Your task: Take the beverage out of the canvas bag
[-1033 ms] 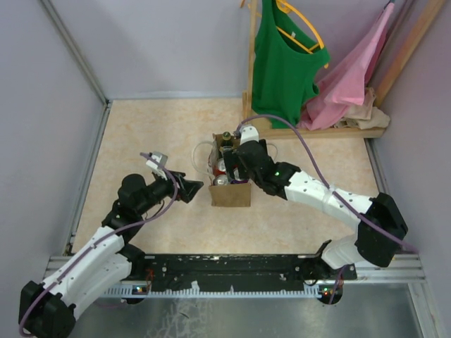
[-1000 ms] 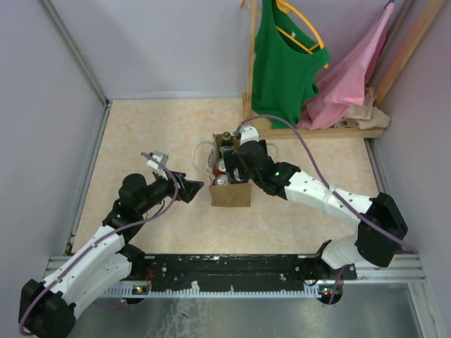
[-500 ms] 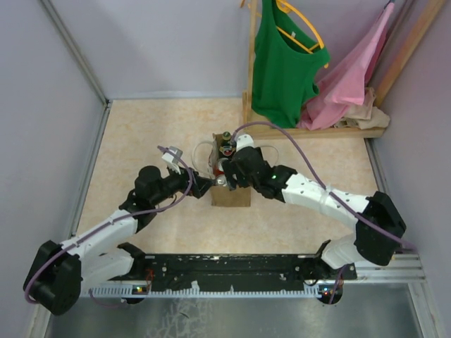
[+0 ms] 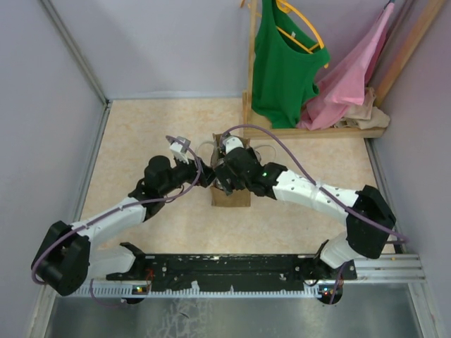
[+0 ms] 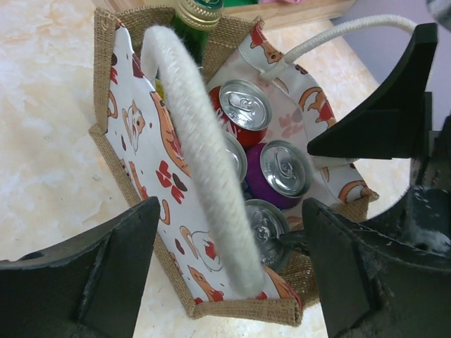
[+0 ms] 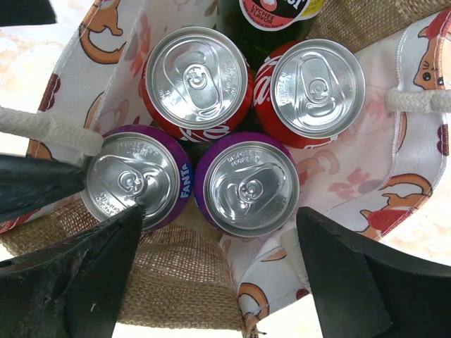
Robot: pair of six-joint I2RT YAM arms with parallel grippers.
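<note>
The canvas bag (image 4: 231, 197) stands upright mid-table, its printed lining (image 5: 151, 162) showing. Inside it are two red cans (image 6: 197, 81), two purple Fanta cans (image 6: 248, 184) and a green bottle (image 5: 194, 14). My left gripper (image 5: 229, 271) is open at the bag's left rim. Its fingers (image 5: 91, 282) straddle the near wall and a white rope handle (image 5: 204, 176). My right gripper (image 6: 218, 271) hangs open just above the bag's mouth. One purple can lies below the gap, and the left fingertip (image 6: 134, 211) rests at the other purple can (image 6: 137, 179). In the top view the two grippers (image 4: 206, 178) (image 4: 223, 182) nearly meet.
A wooden clothes rack (image 4: 317, 132) stands at the back right with a green top (image 4: 282, 63) and a pink garment (image 4: 349, 77). Grey walls close the table on the left, back and right. The arm bases sit on a black rail (image 4: 232, 266) at the near edge.
My left arm has swung right, bringing its gripper from beside the bag to the bag's left rim and handle. My right gripper has come down slightly over the bag's mouth.
</note>
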